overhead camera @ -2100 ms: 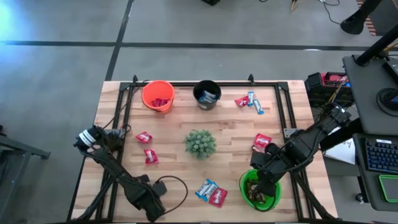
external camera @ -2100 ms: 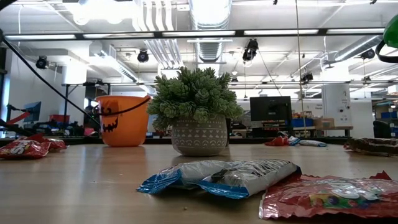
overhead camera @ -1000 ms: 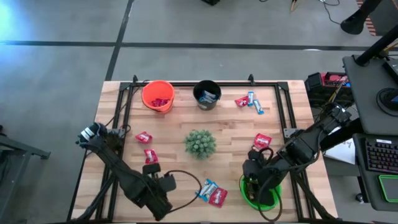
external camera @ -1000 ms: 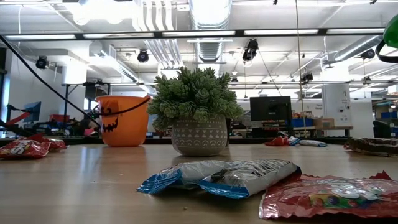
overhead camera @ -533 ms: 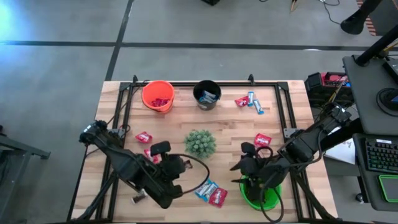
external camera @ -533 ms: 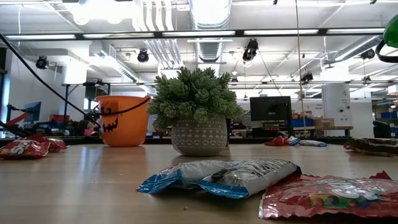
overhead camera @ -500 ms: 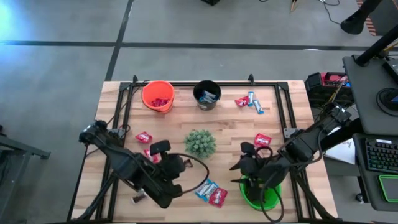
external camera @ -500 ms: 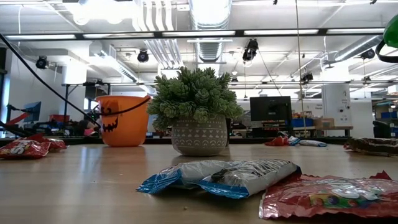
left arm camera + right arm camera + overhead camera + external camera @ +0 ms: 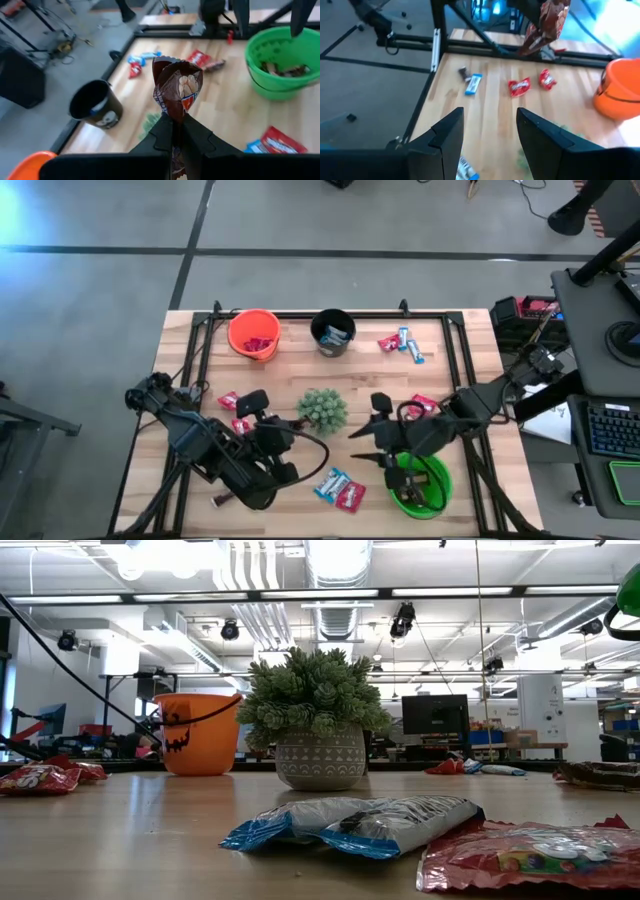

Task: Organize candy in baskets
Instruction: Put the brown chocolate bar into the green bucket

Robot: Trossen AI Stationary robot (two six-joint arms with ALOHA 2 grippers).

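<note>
The left gripper (image 9: 172,131) is pinching a brown candy (image 9: 177,89) by its lower edge, jaws pressed tight on the wrapper so the bar is standing upright ahead of the wrist. In the high view this gripper (image 9: 285,432) is hovering over the table's (image 9: 470,350) left half, just left of the plant (image 9: 322,409), which is sitting mid-table as an obstacle, not a target. Judging by the brown bars already lying in the green basket (image 9: 281,64), that is probably where this one is heading, so the arm is carrying it high to clear the plant.

The right gripper (image 9: 485,131) is holding nothing, its fingers (image 9: 447,134) partly open; it is hanging above the table just left of the green basket (image 9: 424,486), near the front right, apparently waiting for a handover or a next pick.

The black basket (image 9: 333,332) is holding a blue bar and the orange basket (image 9: 254,334) red ones, both at the far edge. Loose candy is still lying about: a red-and-blue cluster (image 9: 401,342) far right, red bars (image 9: 231,401) at left, red ones (image 9: 421,406) near the right arm, and a blue and red pair (image 9: 340,488) up front, seen close in the low view (image 9: 362,823). Sorting is looking roughly midway
</note>
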